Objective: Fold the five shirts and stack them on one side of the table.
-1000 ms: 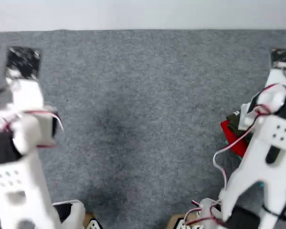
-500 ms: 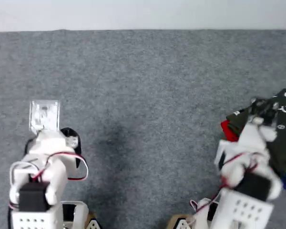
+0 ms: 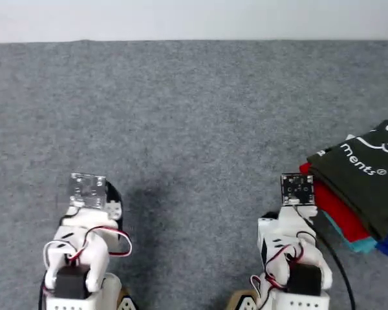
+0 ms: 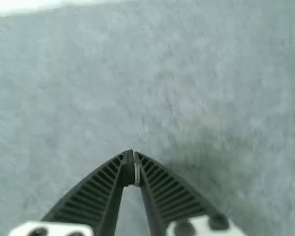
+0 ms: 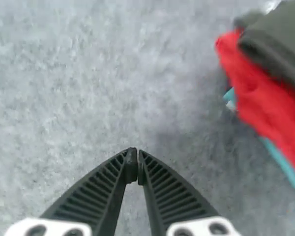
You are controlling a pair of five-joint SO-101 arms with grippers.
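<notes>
The stack of folded cloth shirts (image 3: 357, 191), dark green over red, teal and blue, sits at the right edge. It is probably limp, so best gripped along a folded edge. Left gripper (image 4: 132, 164) and right gripper (image 5: 134, 164) are pinched closed and empty.

**Two arms of one build.** We see that the left arm (image 3: 84, 255) and the right arm (image 3: 291, 258) share white moulded shells over black motor blocks, with thin red and white cables (image 3: 110, 234) looping at each wrist. The left arm bears a pale square plate (image 3: 88, 187) and the right a dark square plate (image 3: 297, 187). On the left gripper (image 4: 133, 160) and the right gripper (image 5: 134, 157) we note black, ribbed, wedge-shaped fingers (image 4: 96, 194) — set in white mounts with dark round screw holes.
</notes>
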